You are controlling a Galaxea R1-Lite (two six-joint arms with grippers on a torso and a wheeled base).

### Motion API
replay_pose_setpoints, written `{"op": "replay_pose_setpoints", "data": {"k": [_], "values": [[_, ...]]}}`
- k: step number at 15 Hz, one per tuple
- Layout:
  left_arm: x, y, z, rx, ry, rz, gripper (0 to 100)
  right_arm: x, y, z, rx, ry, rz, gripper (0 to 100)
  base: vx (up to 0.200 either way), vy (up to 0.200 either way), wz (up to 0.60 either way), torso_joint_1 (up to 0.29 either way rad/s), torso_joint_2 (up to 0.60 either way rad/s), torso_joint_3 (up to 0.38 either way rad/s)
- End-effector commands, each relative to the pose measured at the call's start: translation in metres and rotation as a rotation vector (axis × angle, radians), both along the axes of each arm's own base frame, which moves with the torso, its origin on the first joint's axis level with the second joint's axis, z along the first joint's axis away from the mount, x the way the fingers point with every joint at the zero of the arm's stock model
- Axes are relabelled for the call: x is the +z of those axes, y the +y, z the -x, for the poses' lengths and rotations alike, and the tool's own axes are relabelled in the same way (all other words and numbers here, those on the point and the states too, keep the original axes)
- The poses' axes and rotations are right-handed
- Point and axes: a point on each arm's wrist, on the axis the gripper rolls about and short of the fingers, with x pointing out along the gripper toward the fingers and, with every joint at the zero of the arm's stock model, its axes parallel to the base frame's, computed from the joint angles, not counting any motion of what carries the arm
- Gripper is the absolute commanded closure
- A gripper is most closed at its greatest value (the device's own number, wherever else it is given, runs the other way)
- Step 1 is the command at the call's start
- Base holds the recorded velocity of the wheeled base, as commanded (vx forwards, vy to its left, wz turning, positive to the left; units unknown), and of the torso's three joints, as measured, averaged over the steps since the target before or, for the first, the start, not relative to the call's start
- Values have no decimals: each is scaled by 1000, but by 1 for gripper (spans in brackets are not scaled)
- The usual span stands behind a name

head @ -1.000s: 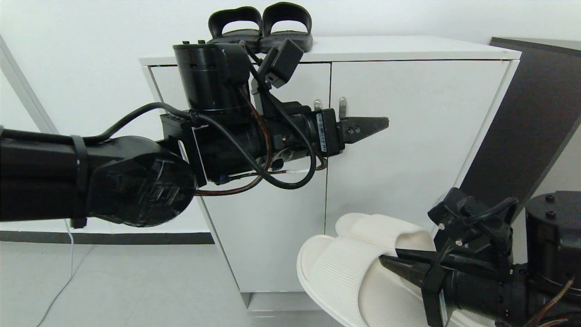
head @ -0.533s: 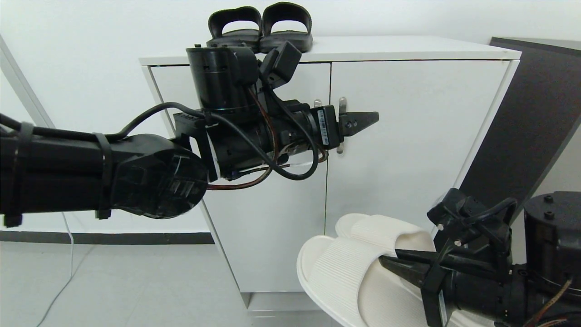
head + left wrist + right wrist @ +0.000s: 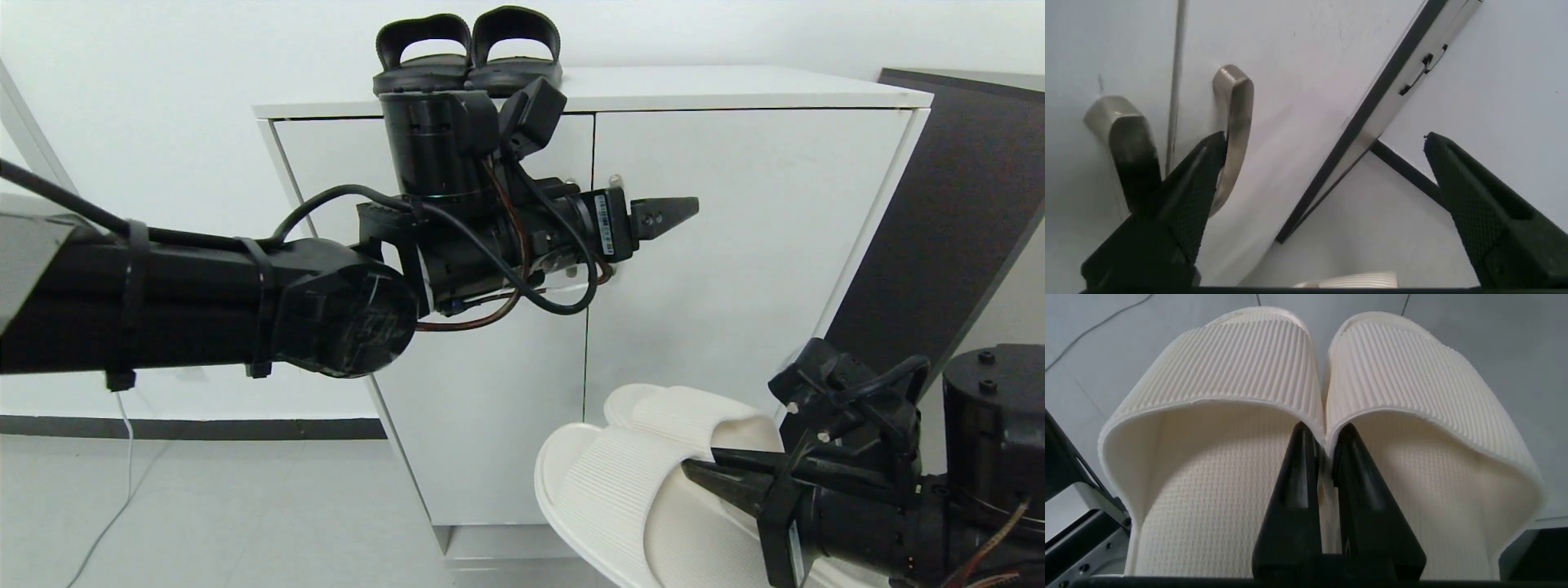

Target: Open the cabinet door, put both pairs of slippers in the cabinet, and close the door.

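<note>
While the right hand (image 3: 694,469) pinches white slippers (image 3: 604,490), toes point leftward.

Left claw (image 3: 1324,140) spread wide, one fingertip (image 3: 1205,166) beside a metal handle (image 3: 1235,122)

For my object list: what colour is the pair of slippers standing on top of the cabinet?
The slippers are black, best seen in the head view.

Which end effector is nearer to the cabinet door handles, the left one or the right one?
Left. The left end effector is open at the handles. The right end effector is lower down, shut on the white slippers.
</note>
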Motion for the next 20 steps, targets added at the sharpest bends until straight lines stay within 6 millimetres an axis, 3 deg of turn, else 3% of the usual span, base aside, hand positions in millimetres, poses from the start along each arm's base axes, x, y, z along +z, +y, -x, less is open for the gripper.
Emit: {"op": "replay_pose_setpoints", "data": {"k": [1, 4, 9, 17, 20], "values": [[-6, -3, -4, 1, 10, -7, 100, -2, -1, 1, 0, 5, 6, 100, 0, 0, 0, 0, 0, 0], [-6, -2, -2, -2, 19, -12, 100, -4, -3, 4, 23, 14, 6, 100, 0, 0, 0, 0, 0, 0], [-4, 2, 16, -27, 26, -18, 100, -5, -20, 24, 222, 0, -10, 100, 0, 0, 0, 0, 0, 0], [5, 5, 81, -134, 10, -38, 100, -11, -29, 35, 321, -15, 8, 100, 0, 0, 0, 0, 0, 0], [4, 16, 102, -155, -15, -63, 100, -12, -29, 35, 321, -13, 10, 100, 0, 0, 0, 0, 0, 0]]}}
